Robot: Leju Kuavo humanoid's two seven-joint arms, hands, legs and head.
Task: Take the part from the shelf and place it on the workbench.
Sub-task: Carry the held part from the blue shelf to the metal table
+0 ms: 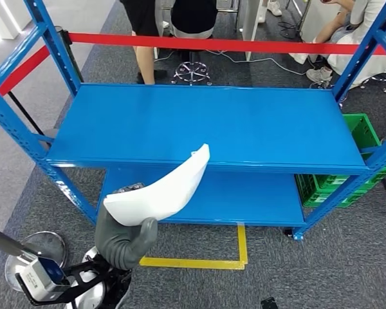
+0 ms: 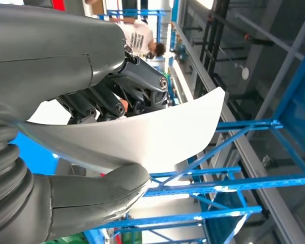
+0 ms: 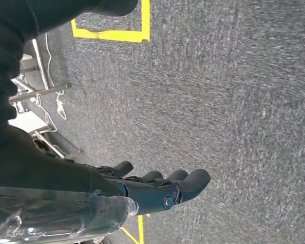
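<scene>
Grey carpet floor [image 1: 278,270] marked with a yellow tape corner [image 1: 239,254], blue steel rack [image 1: 206,125] with blue crossbars [image 1: 220,45] dead ahead, green crate [image 1: 363,138] tucked at its right end, seated people [image 1: 346,38] and stools [image 1: 192,72] behind.

Bright blue shelf [image 1: 206,122], with a red belt running behind it. A plain white part [image 1: 162,190] sits in the grey left hand [image 1: 125,238]. Dark grey speckled carpet [image 1: 327,270] carries yellow tape lines [image 1: 215,261]. A green crate [image 1: 361,132] has what looks like a lattice pattern. The right hand [image 3: 158,188] is dark, near black.
</scene>
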